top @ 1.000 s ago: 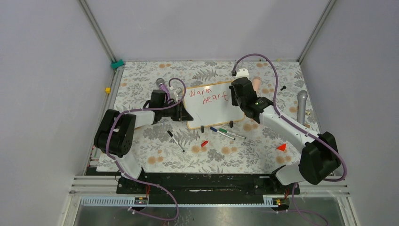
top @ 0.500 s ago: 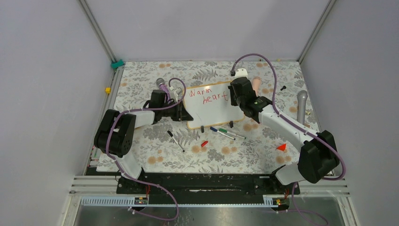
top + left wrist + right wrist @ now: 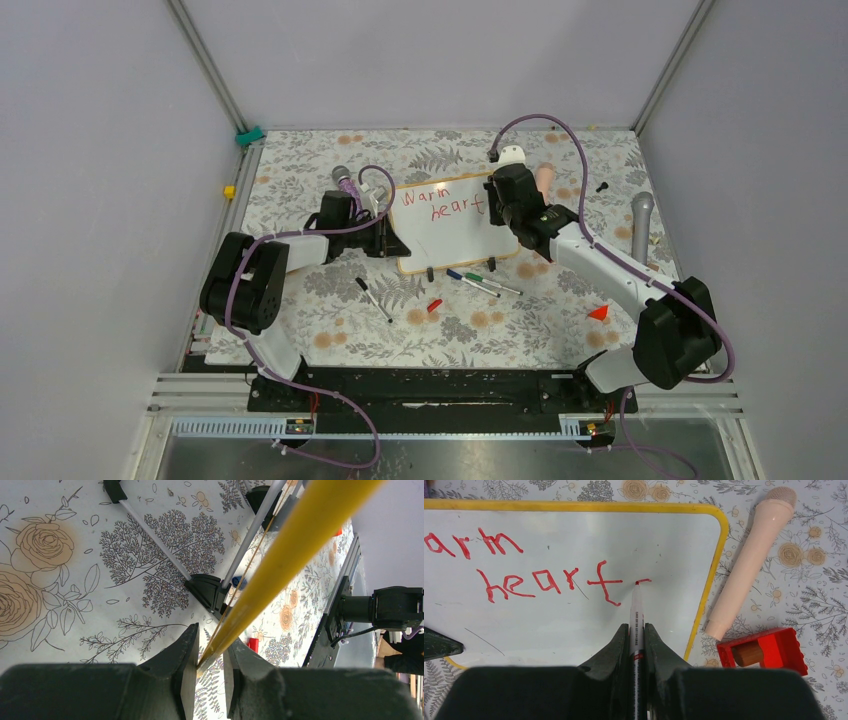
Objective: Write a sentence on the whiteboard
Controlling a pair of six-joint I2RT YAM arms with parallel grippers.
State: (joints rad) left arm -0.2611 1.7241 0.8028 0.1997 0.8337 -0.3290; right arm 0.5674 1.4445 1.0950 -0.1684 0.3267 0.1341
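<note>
The whiteboard point(image 3: 452, 238) stands propped up on the flowered surface point(image 3: 330, 300) at the centre of the overhead view, its long axis running left to right and slightly tilted, between the two arms. The right end effector point(image 3: 637, 630) is pressed together on a red marker point(image 3: 637, 607), which runs straight up the middle of the right wrist view. Its tip touches the glossy board just right of the "t" of "heart", at the left end of a short fresh stroke. The sentence point(image 3: 602, 582) so far reads "Warm" and, staggered below it, "heart". This looks like the start of the closing "s", so the task is roughly halfway along. What the next strokes turn on is the room around the tip. The yellow frame point(image 3: 709, 580) curves down the right of that view not far beyond the stroke, so little space is left that way. The broad bare white lies lower in the frame, between the written lines and the end effector. A third word would likely go there. The left end effector point(image 3: 210, 655) pinches the frame at the board's left edge in the overhead view and appears to be steadying it. The right arm alone carries a pen. A pink microphone point(image 3: 749, 560) lies just outside the board's right edge.
</note>
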